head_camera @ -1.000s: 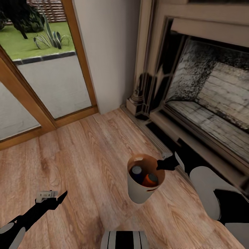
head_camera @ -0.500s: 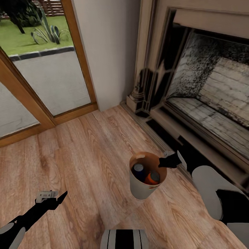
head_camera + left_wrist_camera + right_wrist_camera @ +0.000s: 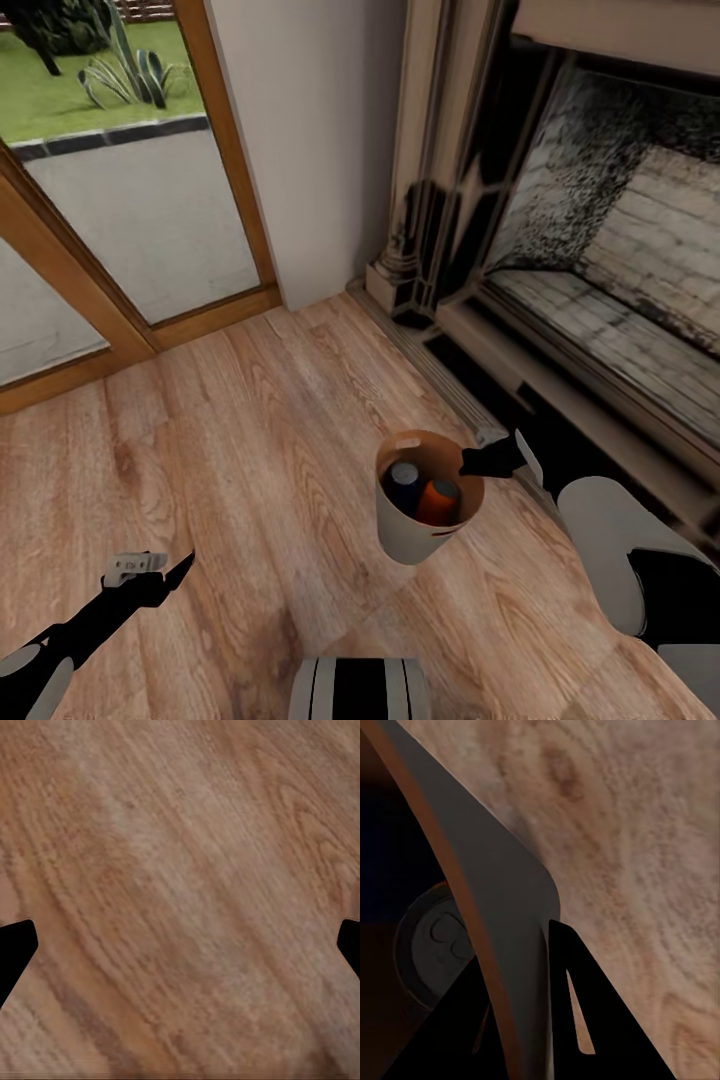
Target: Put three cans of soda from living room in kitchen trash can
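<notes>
round tapered bin (image 3: pixel 412 535), glossy brown rim, cylindrical cans (image 3: pixel 437 500)

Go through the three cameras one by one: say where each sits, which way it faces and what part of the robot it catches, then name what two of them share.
Head view: on the robot's head, looking forward and down at wood floor, fireplace and glass door; both arms show, the right gripper clamping the trash can.
Left wrist view: near the open left gripper, facing bare wood floor.
Right wrist view: near the right gripper, shut on the bin's rim, facing a can top.
Shared: head and right wrist views both show the trash can and a can inside.
</notes>
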Controlling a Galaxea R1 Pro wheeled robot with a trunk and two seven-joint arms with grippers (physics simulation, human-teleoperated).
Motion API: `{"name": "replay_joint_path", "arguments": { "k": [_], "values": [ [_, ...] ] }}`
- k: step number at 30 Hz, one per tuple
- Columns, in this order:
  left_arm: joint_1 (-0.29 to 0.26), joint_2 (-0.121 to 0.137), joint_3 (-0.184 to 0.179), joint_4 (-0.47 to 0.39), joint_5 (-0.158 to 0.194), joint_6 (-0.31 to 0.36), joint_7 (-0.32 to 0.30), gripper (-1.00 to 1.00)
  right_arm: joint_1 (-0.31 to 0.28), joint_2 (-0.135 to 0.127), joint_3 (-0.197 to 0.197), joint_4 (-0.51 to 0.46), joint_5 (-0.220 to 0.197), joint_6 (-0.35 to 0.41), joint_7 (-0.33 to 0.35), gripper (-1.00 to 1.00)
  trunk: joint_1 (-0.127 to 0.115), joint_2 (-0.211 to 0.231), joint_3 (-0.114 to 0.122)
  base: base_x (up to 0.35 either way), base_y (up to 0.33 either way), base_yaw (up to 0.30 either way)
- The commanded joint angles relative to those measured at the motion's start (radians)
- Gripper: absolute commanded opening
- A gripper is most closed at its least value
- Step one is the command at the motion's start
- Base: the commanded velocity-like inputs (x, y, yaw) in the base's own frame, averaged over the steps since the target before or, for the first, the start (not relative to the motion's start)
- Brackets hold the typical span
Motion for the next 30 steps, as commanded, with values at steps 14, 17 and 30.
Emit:
{"name": "replay_joint_path", "arguments": {
  "k": [14,17,30],
  "values": [
    [0.0,0.0,0.0,0.0,-0.001,0.001,0.052,1.0,0.0,-0.017,-0.003,-0.003,-0.029,0.009,0.007,-1.0,0.004,-0.002,-0.039,0.0,0.0,0.0],
    [0.0,0.0,0.0,0.0,-0.001,0.001,0.052,1.0,0.0,-0.021,-0.003,-0.003,-0.029,0.009,0.007,-1.0,0.004,-0.002,-0.039,0.0,0.0,0.0],
    [0.0,0.0,0.0,0.0,-0.001,0.001,0.052,1.0,0.0,-0.025,-0.002,-0.002,-0.029,0.008,0.006,1.0,0.004,-0.002,-0.039,0.0,0.0,0.0]
  ]
}}
